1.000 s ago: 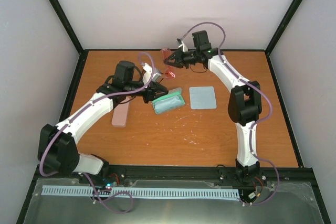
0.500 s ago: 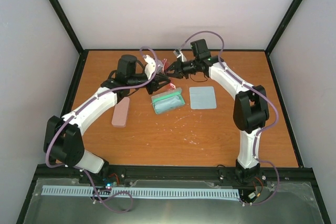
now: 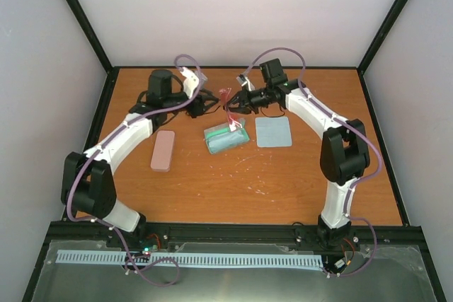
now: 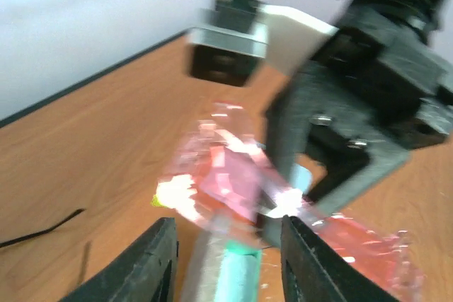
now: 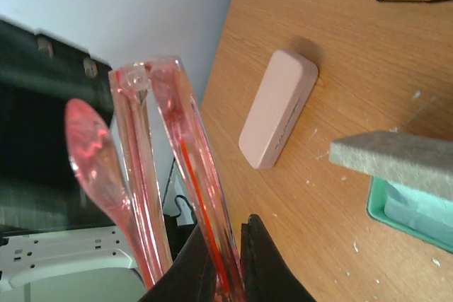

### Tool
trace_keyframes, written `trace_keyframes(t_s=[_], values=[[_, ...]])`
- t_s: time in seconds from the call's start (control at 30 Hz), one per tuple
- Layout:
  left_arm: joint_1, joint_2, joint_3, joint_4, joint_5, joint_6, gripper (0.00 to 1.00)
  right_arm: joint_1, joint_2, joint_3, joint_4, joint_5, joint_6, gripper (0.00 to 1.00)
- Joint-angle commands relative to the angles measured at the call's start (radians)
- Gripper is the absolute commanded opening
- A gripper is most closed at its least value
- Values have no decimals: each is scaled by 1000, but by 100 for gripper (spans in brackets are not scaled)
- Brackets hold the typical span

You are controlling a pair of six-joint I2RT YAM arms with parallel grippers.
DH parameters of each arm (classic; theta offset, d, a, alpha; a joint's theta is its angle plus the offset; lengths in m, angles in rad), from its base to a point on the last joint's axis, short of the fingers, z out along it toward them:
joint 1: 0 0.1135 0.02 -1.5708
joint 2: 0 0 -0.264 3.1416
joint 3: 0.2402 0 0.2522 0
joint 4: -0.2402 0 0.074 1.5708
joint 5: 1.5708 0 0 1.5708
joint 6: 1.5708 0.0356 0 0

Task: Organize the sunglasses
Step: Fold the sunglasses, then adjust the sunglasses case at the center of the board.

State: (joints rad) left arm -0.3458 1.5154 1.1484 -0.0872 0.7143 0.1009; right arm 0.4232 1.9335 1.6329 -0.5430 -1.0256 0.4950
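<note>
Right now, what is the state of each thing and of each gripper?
Pink glasses: folded, held up off the table.
Green case: open.
Pink case: shut, lying flat.
Cloth: spread flat.
Left gripper: open, empty.
Right gripper: shut on the pink glasses.

bright, even light, soft shadows; left wrist view motion-blurred, right gripper out of focus; right wrist sharp
</note>
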Motion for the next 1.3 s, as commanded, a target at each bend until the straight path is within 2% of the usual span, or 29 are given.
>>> trace_keyframes(t_s=[0.0,0.03,0.07,0.1,0.23,0.37,0.47,0.87,1.27], values=[[85,-55,54,-25,-48,-28,40,-27,-95,-69,54,43,45,3],[96,-50,52,-46,-57,9,25,-37,-112,-95,79,55,64,3],[100,-28,61,-100,-56,69,5,-46,-134,-123,116,71,93,3],[100,5,82,-168,-56,128,1,-53,-165,-164,149,88,119,3],[103,168,173,-370,-106,261,1,-65,-262,-345,334,177,267,3],[102,254,188,-440,-126,333,1,-65,-362,-522,467,386,419,3],[102,313,212,-492,-160,362,0,-62,-388,-600,541,442,488,3],[83,391,254,-536,-124,326,2,-39,-278,-606,544,521,539,3],[-1,386,189,-512,-101,289,2,3,-229,-596,523,622,605,3]])
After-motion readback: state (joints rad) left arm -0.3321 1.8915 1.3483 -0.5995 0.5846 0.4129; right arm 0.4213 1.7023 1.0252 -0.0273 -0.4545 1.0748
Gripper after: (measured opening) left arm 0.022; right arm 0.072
